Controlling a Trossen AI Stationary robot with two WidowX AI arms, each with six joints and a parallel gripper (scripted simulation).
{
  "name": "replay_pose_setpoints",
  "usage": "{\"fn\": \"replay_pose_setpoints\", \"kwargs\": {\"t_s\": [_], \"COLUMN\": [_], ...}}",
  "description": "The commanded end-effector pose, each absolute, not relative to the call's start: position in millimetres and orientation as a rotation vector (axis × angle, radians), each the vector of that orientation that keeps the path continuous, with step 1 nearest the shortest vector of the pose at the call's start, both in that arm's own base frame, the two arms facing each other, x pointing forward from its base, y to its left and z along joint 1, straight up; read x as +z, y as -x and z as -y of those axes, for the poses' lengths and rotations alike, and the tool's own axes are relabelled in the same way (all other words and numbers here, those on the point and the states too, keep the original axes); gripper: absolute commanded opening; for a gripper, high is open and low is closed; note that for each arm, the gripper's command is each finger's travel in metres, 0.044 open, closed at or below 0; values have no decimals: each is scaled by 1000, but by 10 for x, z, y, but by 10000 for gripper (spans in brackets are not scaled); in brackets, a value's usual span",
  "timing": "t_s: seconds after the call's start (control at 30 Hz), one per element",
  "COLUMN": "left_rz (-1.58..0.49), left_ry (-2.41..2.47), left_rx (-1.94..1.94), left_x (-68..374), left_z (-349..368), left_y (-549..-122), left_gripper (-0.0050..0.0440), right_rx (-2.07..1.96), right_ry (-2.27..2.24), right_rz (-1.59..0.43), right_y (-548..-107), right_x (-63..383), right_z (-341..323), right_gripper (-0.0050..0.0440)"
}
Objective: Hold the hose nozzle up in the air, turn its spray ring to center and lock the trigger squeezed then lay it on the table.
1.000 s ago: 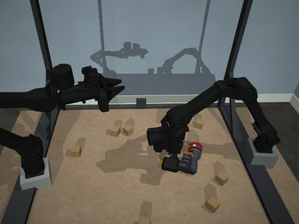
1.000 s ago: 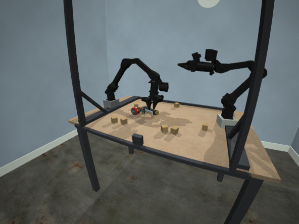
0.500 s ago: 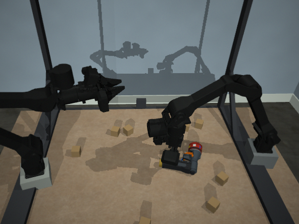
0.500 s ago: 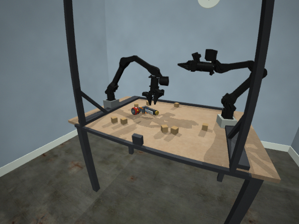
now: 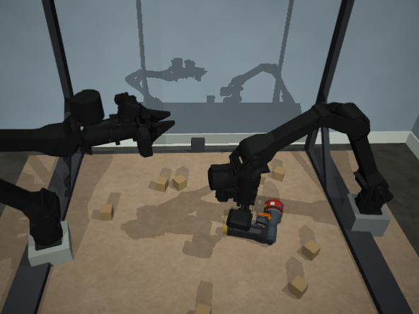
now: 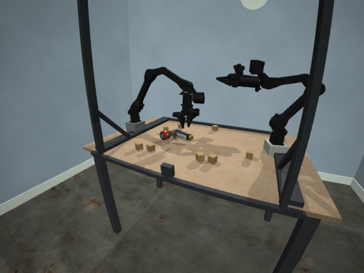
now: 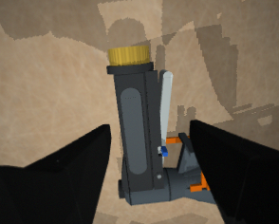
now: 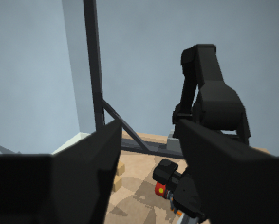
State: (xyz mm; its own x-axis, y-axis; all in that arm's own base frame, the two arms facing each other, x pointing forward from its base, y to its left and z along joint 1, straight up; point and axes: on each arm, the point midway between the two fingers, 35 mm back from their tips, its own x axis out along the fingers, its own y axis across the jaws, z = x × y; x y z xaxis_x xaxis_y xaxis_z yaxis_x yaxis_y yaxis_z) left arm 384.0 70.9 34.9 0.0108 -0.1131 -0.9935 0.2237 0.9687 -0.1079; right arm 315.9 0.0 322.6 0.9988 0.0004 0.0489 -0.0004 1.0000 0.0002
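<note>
The pale brown tabletop [image 5: 141,279] [image 6: 230,178] [image 7: 47,95] carries the dark grey hose nozzle [image 5: 272,228] [image 6: 184,134] [image 7: 134,133] [image 8: 176,204], lying on its side and unheld. The right gripper [image 5: 172,118] [image 6: 217,79] [image 8: 150,125] is partly spread, gripping nothing, well apart from the nozzle, presumably to leave the other arm working room. The left gripper [image 5: 240,219] [image 6: 185,126] [image 7: 150,129] [image 8: 186,195] points down above the handle, fingers parted and holding nothing; this placement suits a grasp across the handle. The red spray ring [image 5: 274,206] [image 6: 165,135] [image 8: 159,189] remains accessible for later turning. The long white trigger [image 7: 166,104] stands beside the handle; a careless closure could press it early.
</note>
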Motion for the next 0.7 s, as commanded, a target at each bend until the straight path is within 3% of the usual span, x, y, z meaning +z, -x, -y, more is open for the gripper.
{"fn": "replay_pose_setpoints", "kwargs": {"t_s": [0.0,0.2,0.67], "left_rz": [-1393,-1262,-794], "left_ry": [-127,-149,-159], "left_rx": [-205,-149,-29], "left_x": [692,879,1774], "left_z": [-661,-603,-381], "left_y": [-3929,-4006,-4011], "left_gripper": [234,234,234], "right_rx": [5,5,5], "right_ry": [-5,-5,-5], "right_rz": [68,68,68], "right_y": [-3146,-3146,-3146], "right_x": [3301,3301,3301], "right_z": [-5,-5,-5], "right_gripper": [180,180,180]}}
